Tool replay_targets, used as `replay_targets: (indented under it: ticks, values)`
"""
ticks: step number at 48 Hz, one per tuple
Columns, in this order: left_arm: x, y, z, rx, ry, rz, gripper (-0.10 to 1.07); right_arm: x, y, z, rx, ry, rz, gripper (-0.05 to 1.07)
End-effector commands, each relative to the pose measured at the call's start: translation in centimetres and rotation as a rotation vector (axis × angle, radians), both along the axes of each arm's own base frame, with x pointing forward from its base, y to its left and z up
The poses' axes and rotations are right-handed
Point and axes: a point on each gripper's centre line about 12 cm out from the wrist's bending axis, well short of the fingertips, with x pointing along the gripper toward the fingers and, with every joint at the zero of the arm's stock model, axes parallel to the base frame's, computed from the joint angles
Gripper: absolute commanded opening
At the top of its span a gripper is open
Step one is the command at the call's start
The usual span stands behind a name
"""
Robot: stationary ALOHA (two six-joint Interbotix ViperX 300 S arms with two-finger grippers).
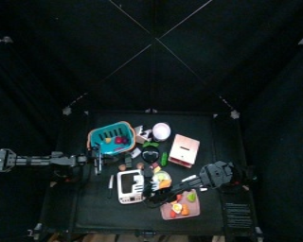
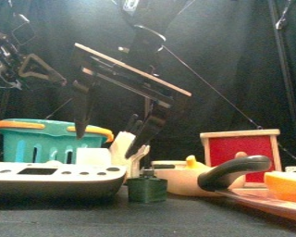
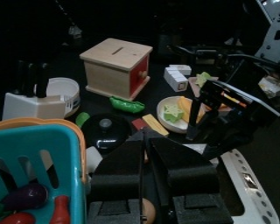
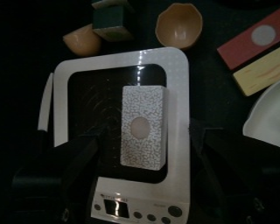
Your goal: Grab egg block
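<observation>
The egg block (image 4: pixel 143 125) is a white speckled slab with a pale round yolk. It lies flat in the white tray of the toy scale (image 4: pixel 60 105). My right gripper (image 4: pixel 143 179) hangs open just above it, with one jaw on each side of the block and touching nothing. In the front view the right gripper (image 2: pixel 117 125) stands over the scale (image 2: pixel 52 176). My left gripper (image 3: pixel 143 179) is partly open and empty, raised by the teal basket (image 3: pixel 31 153).
A wooden box with a red face (image 1: pixel 184 149) stands mid-table, with a white plate (image 1: pixel 161 130) behind it. A cutting board with toy food (image 1: pixel 180 203) lies at the front right. Orange bowls (image 4: pixel 178 24) and a green cup (image 2: pixel 147 188) crowd the scale.
</observation>
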Motion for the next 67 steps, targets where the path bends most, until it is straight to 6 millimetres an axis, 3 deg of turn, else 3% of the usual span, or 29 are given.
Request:
replay_targets:
  ticks: [1,14,29,41,51,67]
  values:
    - [0.1,0.0,0.3,-0.001,-0.006,0.000,0.46,-0.7,-0.8,4.6,-0.014,-0.081,0.004,1.01]
    - [0.1,0.0,0.3,-0.001,-0.002,0.000,0.46,-3.9,-3.0,6.7,-0.086,-0.025,0.132,1.01]
    - [0.1,0.0,0.2,0.001,0.002,-0.001,0.46,-5.9,-6.8,3.6,-0.035,0.094,0.347,1.01]
    - [0.0,0.0,-0.1,-0.003,0.009,0.002,0.46,-6.7,-10.6,2.5,-0.039,0.167,0.373,1.02]
    - [-0.1,0.0,-0.3,-0.002,0.014,0.003,0.46,-6.8,-11.4,1.8,-0.045,0.198,0.389,1.02]
    - [-0.1,0.1,-0.4,-0.002,0.017,0.008,0.46,-6.5,-11.0,-0.1,-0.010,0.218,0.392,1.02]
